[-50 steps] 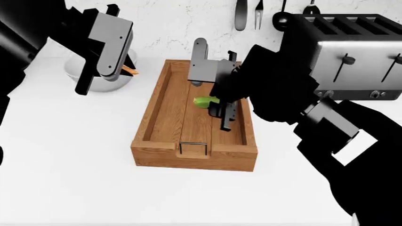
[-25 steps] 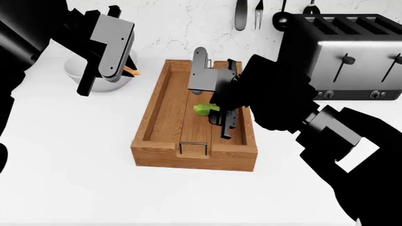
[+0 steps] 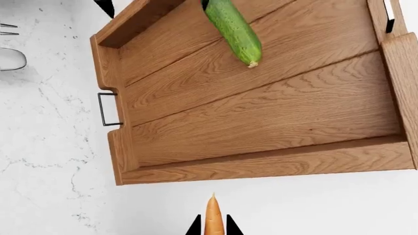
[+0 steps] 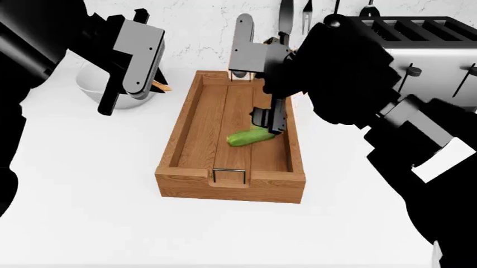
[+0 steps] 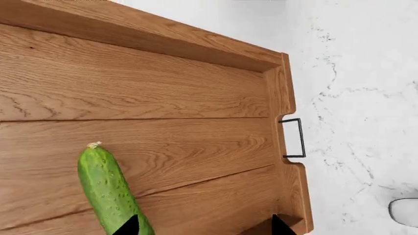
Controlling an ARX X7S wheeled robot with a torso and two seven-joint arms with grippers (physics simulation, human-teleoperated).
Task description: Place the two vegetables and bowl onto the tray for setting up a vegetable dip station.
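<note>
The green cucumber (image 4: pixel 249 135) lies loose on the plank floor of the wooden tray (image 4: pixel 231 187), also seen in the right wrist view (image 5: pixel 107 188) and the left wrist view (image 3: pixel 235 32). My right gripper (image 4: pixel 272 120) hangs open just above it, one fingertip over the cucumber's end, jaws wide (image 5: pixel 202 227). My left gripper (image 4: pixel 138 84) is shut on the orange carrot (image 3: pixel 213 218), held over the white counter beside the tray's long side (image 3: pixel 261 169); its orange tip shows in the head view (image 4: pixel 158 86). The white bowl (image 4: pixel 93 86) stands on the counter behind the left gripper, partly hidden.
A steel toaster (image 4: pixel 428 61) stands at the back right, close to my right arm. Kitchen utensils (image 4: pixel 287 17) hang on the marbled back wall. The tray has a wire handle at its near end (image 4: pixel 229 174).
My right gripper has let go of the cucumber and risen toward the tray's far end; the cucumber now lies flat nearer the front. My left gripper, with the carrot, shifted slightly right.
</note>
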